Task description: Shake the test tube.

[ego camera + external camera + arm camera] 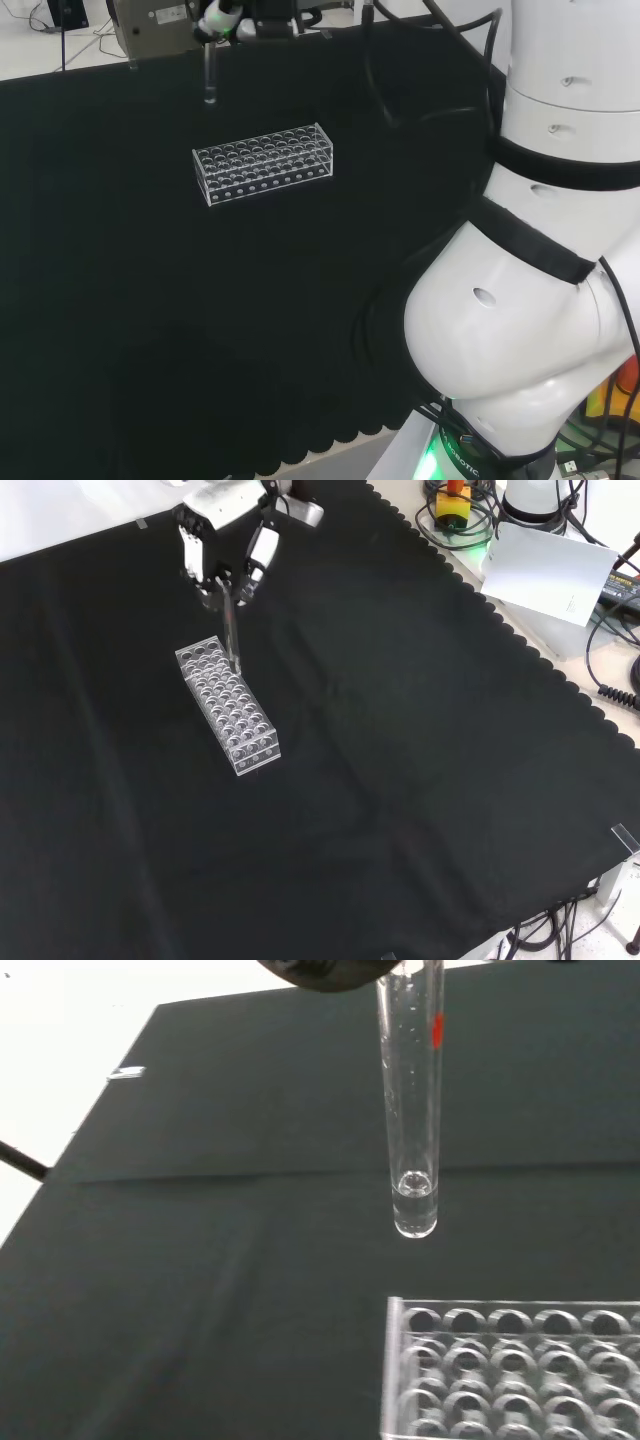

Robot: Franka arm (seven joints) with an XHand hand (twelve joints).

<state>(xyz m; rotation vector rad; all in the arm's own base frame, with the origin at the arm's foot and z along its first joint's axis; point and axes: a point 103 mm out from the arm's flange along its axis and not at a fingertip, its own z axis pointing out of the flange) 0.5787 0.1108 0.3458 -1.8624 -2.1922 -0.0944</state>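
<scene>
Front view: robot hand [225,542] hangs fingers-down above the rack [228,708], fingers pinching the upright test tube [232,635].

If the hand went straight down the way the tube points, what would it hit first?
Probably the rack: in the front view the tube held by the hand hangs over its far end. The wrist view suggests it may just miss, meeting cloth.

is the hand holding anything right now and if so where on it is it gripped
Yes. The hand pinches a clear test tube by its upper end; the tube hangs upright, clear of the rack.
</scene>
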